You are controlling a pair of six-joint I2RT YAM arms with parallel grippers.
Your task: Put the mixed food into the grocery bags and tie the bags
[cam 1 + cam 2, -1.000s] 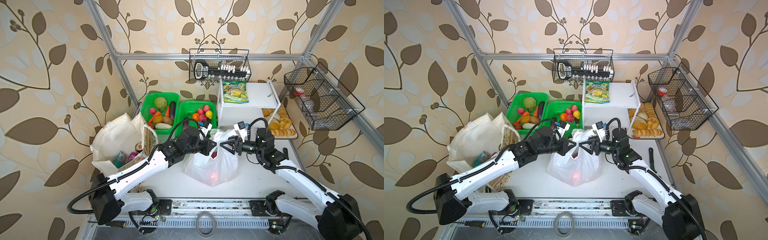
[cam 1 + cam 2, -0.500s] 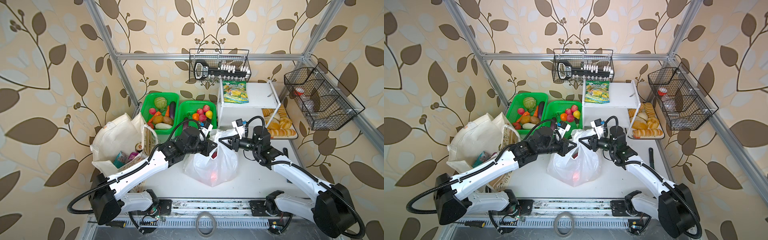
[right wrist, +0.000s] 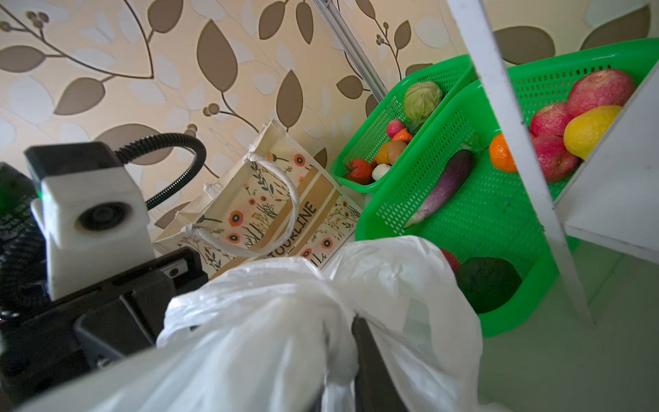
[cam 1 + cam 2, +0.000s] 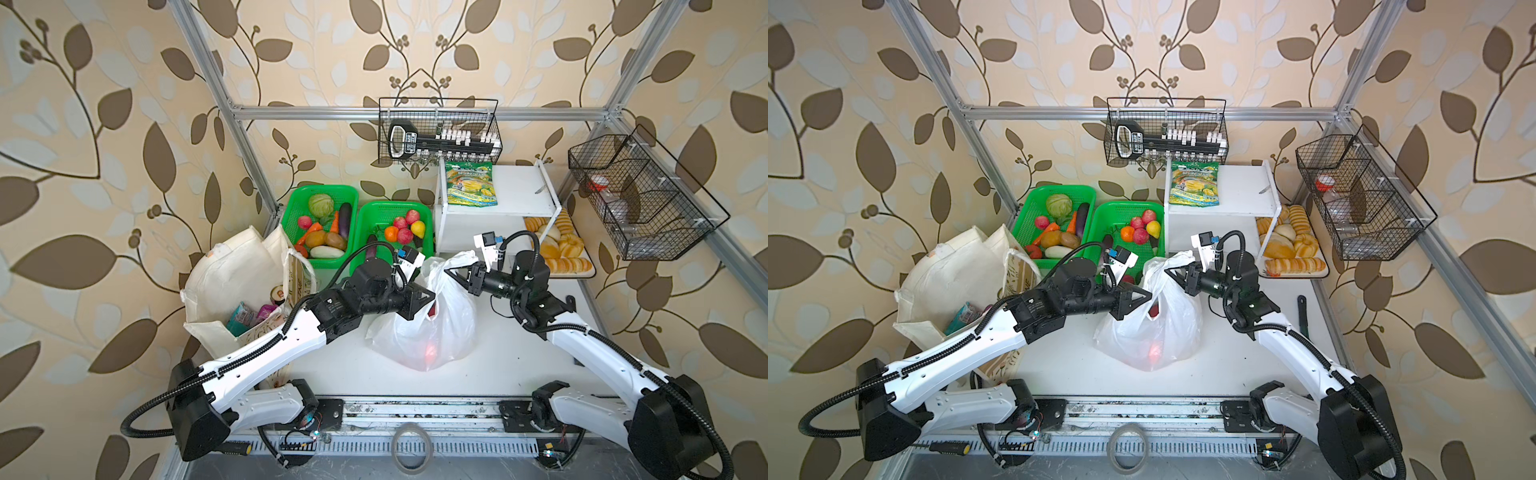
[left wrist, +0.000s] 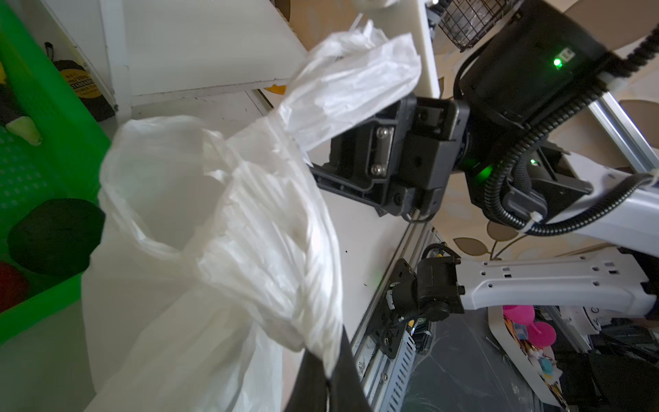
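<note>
1. The table (image 4: 519, 365) is holding two bags.
2. The tote (image 4: 232, 270) is standing open at 9 o'clock from the bag (image 4: 432, 332).
3. The bag is sitting mid-table, its handles pulled up at 12 o'clock.
4. The left gripper (image 4: 430, 297) is reaching in from 9 o'clock, squeezing tight on one handle.
5. The right gripper (image 4: 449, 272) is reaching in from 3 o'clock, pinching the other handle, jaws almost together.
6. A blue pouch (image 4: 241, 318) and a can (image 4: 277, 294) are lying inside the tote.
7. A red thing (image 4: 431, 348) is showing through the bag.
</note>
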